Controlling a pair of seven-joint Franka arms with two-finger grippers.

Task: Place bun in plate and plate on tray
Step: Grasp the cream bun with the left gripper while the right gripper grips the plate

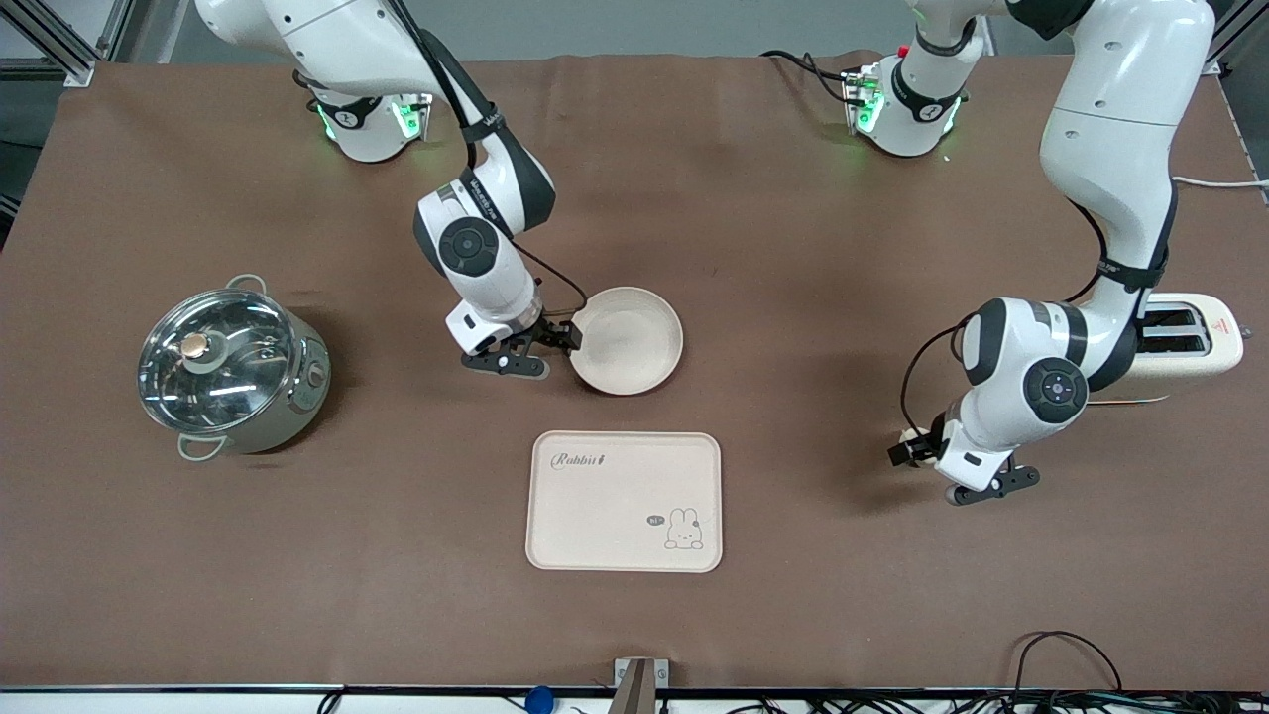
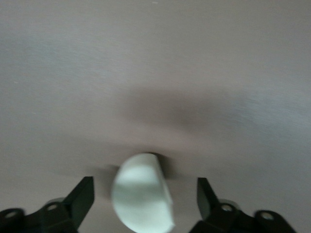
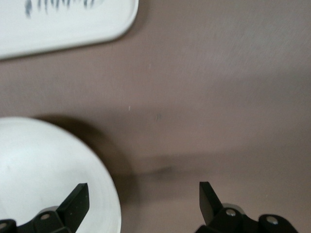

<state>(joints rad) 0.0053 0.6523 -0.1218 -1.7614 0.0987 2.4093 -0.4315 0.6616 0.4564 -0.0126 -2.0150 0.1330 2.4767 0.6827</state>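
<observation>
The bun (image 2: 142,191), a small pale lump with one flat side, lies on the brown table toward the left arm's end. My left gripper (image 2: 144,200) is open and low around it, one finger on each side, not touching. In the front view only a sliver of the bun (image 1: 905,436) shows by the left gripper (image 1: 910,451). The round plate (image 1: 627,340) lies mid-table, empty. My right gripper (image 1: 567,339) is open at its rim, one finger (image 3: 77,200) over the plate (image 3: 43,174) and the other over bare table. The "Rabbit" tray (image 1: 624,501) lies empty, nearer the camera than the plate.
A steel pot with a glass lid (image 1: 233,367) stands toward the right arm's end. A cream toaster (image 1: 1190,342) stands at the left arm's end, close to the left arm's elbow. The tray's corner (image 3: 63,24) shows in the right wrist view.
</observation>
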